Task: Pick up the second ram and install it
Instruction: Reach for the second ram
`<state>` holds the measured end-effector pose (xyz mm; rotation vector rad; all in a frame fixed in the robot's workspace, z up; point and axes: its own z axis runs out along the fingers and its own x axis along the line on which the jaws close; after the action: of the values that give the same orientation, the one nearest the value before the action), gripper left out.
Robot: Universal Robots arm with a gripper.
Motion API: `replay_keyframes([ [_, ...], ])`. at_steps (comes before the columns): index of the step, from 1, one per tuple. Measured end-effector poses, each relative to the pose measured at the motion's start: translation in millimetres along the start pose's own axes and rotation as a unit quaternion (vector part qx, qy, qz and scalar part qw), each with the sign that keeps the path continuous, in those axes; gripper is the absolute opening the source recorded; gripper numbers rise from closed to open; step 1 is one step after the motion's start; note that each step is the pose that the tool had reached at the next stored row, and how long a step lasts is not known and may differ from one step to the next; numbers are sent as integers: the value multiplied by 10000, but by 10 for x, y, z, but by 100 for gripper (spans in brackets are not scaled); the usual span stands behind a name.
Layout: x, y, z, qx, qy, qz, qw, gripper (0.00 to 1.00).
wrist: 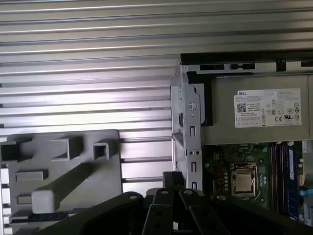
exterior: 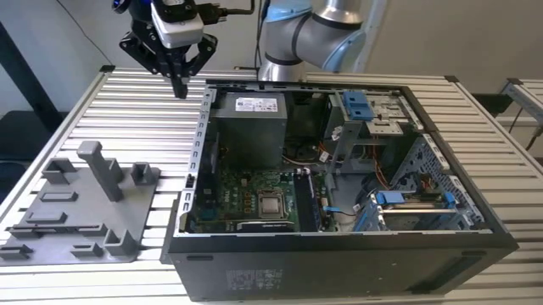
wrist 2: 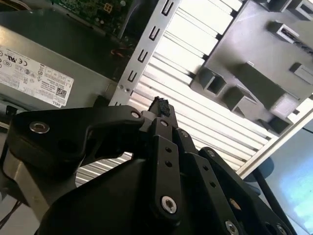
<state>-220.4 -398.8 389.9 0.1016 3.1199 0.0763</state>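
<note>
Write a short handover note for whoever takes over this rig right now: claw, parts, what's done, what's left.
Claw: shut, holding nothing, above the slatted table, off the open computer case toward the exterior view's left.
Parts: the second ram seems to be the dark strip on the grey holder tray; I cannot confirm this.
Done: the pick-up is not yet made.
Left: pick-up, then install in the motherboard slots.

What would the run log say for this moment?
gripper: shut, empty | place: above table, between grey tray and computer case
</note>
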Motion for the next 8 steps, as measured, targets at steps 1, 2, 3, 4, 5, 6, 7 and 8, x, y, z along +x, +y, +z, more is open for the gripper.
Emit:
replay_keyframes([
  [1, 28, -2, 1, 0, 0, 0, 10000, 11],
  [2, 56, -4, 3, 0, 0, 0, 10000, 11],
  [3, 80, -5, 5, 0, 0, 0, 10000, 11],
  [4, 102, -7, 6, 0, 0, 0, 10000, 11],
  [5, 121, -8, 7, 0, 1, 0, 10000, 11],
  [6, 138, -10, 8, 0, 2, 0, 10000, 11],
  [7, 155, -11, 9, 0, 3, 0, 10000, 11],
  [8, 173, -12, 11, 0, 4, 0, 10000, 11],
])
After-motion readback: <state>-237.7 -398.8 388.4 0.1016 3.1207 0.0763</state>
